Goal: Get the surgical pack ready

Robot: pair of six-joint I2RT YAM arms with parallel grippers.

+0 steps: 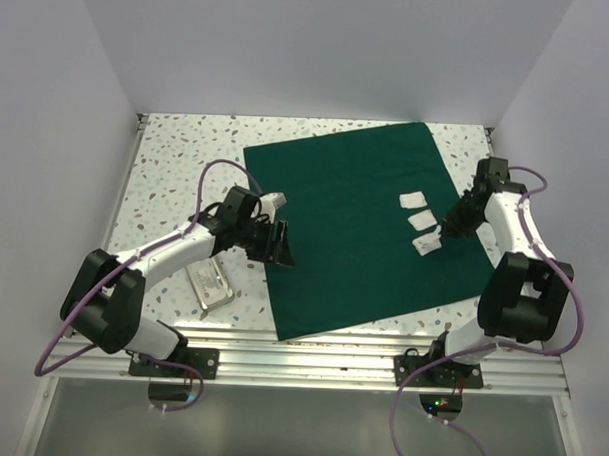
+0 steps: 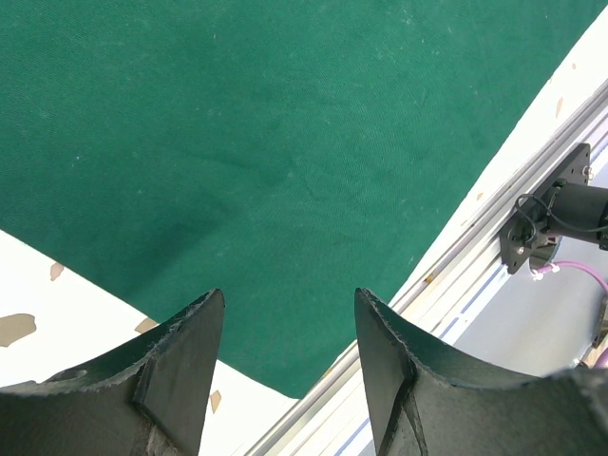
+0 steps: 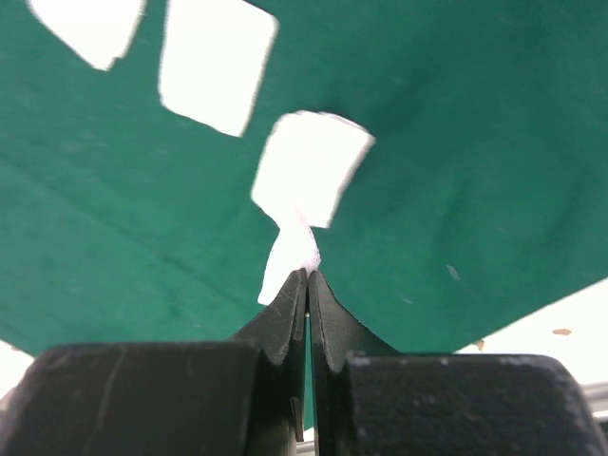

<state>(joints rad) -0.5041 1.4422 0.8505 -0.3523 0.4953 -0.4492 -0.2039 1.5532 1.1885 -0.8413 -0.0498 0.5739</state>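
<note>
Scene: The surgical pack (image 1: pixel 355 220) lies spread flat as a broad green sheet across the speckled desk (image 1: pixel 177 164).
On the sheet: Three white pads sit in a short row on its right side: the far white pad (image 1: pixel 413 201), the middle white pad (image 1: pixel 422 221) and the near white pad (image 1: pixel 425 244), each just apart from the next.
Right tool (image 1: pixel 439 233): Your fingers are pressed together on a separate thin white piece, above the near white pad. The wrist view shows the piece hanging from the tips, with the whole of the pad lying on the cloth.
Left tool (image 1: pixel 276 242): The jaws stand apart and hold nothing. They hover above the sheet's left edge, toward its near corner.
Off the sheet: A small metal tray (image 1: pixel 210 285) rests on the desk beside your left arm, just clear of the cloth.
Step in hand: By the look of it, you are arranging the contents on the open sheet, with another white piece in your grip. Whether it is going down or coming up cannot be told.
Next move: Settle that piece square with its neighbours and let go cleanly, without dragging the cloth. Folding would then call for the left tool to take an edge of the sheet.
</note>
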